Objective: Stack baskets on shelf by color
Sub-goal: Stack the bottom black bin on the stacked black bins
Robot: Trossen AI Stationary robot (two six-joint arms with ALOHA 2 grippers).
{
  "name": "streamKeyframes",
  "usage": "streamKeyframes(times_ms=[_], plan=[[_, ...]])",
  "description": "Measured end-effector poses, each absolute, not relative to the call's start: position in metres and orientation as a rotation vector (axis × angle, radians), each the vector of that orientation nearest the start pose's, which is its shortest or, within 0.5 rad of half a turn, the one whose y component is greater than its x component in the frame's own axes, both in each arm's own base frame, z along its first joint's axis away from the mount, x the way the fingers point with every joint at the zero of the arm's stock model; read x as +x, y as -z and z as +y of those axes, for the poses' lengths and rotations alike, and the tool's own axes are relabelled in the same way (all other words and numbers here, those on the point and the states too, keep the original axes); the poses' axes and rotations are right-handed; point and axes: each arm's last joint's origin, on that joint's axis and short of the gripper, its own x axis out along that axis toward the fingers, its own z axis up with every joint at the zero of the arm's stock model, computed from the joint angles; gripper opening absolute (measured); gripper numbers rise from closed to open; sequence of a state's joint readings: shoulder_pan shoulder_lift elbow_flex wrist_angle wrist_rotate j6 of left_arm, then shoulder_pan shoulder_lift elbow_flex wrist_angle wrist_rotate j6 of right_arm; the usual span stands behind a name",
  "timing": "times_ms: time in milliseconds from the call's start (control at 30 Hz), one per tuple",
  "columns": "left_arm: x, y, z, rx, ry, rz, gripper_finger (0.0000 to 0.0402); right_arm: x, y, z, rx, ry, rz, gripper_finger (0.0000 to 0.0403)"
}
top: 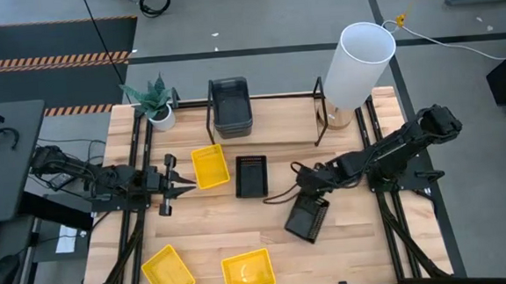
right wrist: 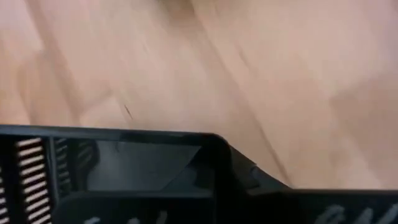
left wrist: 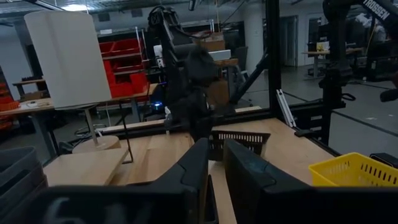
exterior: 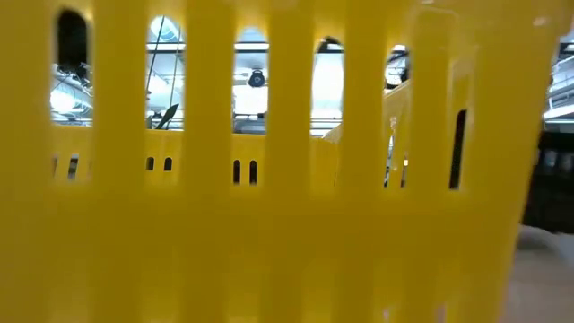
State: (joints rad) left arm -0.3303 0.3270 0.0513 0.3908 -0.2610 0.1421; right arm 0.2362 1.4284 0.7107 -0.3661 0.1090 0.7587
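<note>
Looking down from the high view, my right gripper (top: 313, 191) is low at a black perforated basket (top: 308, 217), pinching its upper rim; that basket sits tilted, long axis running diagonally from upper right to lower left. My right wrist view confirms the pinch: the basket rim (right wrist: 124, 155) sits right at the camera with bare table (right wrist: 249, 68) beyond.

A second black basket (top: 251, 175) lies mid-table, long axis running away from the front edge. Just beside it is a yellow basket (top: 210, 166), slightly skewed. Two more yellow baskets (top: 168, 273) (top: 248, 272) sit near the front edge, apart from each other. Dark grey baskets (top: 230, 105) are stacked on the shelf (top: 318, 120) at its left end; the rest of the shelf is open. A white cylinder (top: 357, 65) stands at the right end.

My left gripper (top: 178, 180) hovers just left of the upper yellow basket, fingers nearly closed, holding nothing. Its wrist view shows the other arm over the black basket (left wrist: 239, 140).

Low view is blocked by a yellow basket wall (exterior: 269, 242).

Open wood lies between the front baskets and the middle row.
</note>
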Motion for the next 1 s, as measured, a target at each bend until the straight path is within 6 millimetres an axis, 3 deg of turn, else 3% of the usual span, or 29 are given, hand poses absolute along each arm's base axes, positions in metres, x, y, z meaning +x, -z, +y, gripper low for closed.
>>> streamKeyframes(times_ms=[567, 667, 1000], plan=[[0.113, -0.190, -0.031, 0.109, 0.061, -0.115, 0.0058, 0.317, -0.272, -0.005, 0.257, 0.325, 0.668, 0.0004], [0.113, -0.190, -0.031, 0.108, 0.061, -0.116, 0.0056, 0.335, -0.280, -0.014, 0.182, 0.318, 0.662, 0.0004], [0.113, -0.190, -0.031, 0.109, 0.061, -0.112, 0.0066, 0.398, -0.274, -0.045, -0.038, 0.229, 0.807, 0.0005]])
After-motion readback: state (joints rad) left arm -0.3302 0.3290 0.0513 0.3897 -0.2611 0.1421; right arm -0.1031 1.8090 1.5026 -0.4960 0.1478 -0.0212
